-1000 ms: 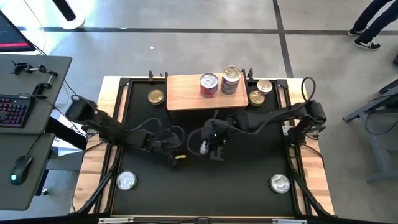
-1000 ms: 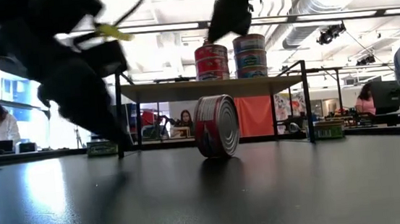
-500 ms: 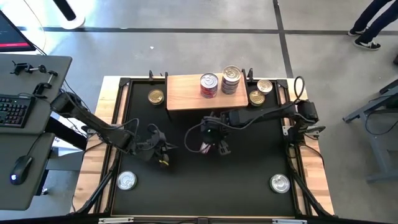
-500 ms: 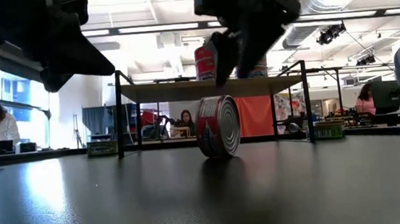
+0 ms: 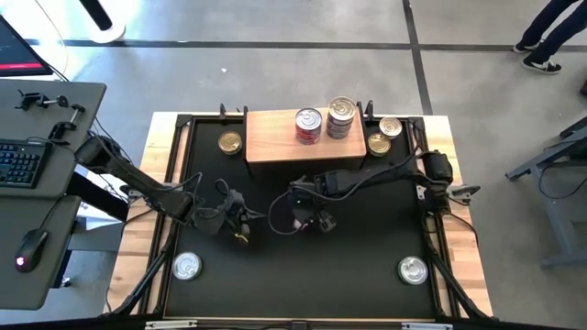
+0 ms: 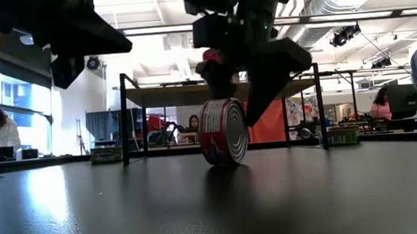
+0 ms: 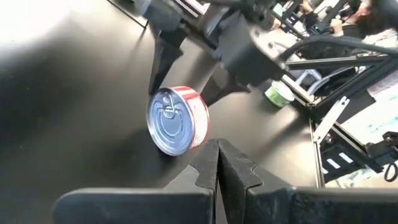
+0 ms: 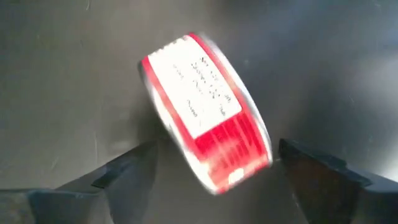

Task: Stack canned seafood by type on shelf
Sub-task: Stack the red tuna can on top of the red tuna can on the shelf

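Right end effector (image 6: 230,104) open, fingers straddling red can (image 6: 223,132) standing on edge, frame centre; shelf (image 6: 221,91) stacks hidden behind it. Left end effector (image 7: 217,163) closed, empty.

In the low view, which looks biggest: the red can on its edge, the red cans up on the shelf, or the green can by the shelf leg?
1. Red can on its edge, though it is nearest the camera.
2. Green can, far off.
Red cans on the shelf: mostly hidden behind the right gripper, so unranked.

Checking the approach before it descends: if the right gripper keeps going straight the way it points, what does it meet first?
Probably the red-labelled can standing on its edge, right between the open right gripper fingers; beneath it, the black mat.
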{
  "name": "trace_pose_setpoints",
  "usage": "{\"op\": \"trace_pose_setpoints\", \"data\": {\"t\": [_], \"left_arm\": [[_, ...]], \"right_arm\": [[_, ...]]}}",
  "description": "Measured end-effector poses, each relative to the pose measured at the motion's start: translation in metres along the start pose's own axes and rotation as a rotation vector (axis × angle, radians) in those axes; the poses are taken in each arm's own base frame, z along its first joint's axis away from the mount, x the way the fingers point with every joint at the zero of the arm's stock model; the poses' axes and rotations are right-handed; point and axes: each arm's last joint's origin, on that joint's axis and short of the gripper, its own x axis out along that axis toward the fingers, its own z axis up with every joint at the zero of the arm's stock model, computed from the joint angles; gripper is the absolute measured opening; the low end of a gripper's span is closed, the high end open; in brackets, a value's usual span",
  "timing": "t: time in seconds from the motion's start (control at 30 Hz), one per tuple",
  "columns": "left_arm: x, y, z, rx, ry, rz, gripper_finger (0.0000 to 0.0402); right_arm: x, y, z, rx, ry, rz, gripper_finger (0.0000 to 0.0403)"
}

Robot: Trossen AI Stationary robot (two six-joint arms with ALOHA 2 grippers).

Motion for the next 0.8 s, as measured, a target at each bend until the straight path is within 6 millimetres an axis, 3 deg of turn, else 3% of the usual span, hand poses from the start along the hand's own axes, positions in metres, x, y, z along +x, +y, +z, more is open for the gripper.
{"op": "trace_pose_setpoints", "data": {"t": [0.2,0.47,0.53,0.67,0.8], "left_arm": [[-0.001,-0.009,0.009,-0.08,-0.074,-0.084,0.0],[-0.017,-0.025,0.037,-0.038,-0.265,-0.247,0.0],[-0.026,-0.025,0.046,-0.028,-0.301,-0.269,0.0],[-0.05,-0.024,0.069,-0.018,-0.399,-0.304,0.0],[-0.072,-0.019,0.088,0.036,-0.505,-0.301,0.0]], "right_arm": [[0.005,0.001,0.007,-0.011,-0.047,-0.022,0.0278],[0.003,0.009,0.012,-0.024,-0.051,-0.016,0.0137],[-0.002,0.015,0.013,-0.036,-0.036,-0.017,0.012],[-0.036,0.021,0.026,-0.052,-0.035,-0.106,0.012],[-0.096,0.019,0.043,-0.01,-0.084,-0.289,0.012]]}}
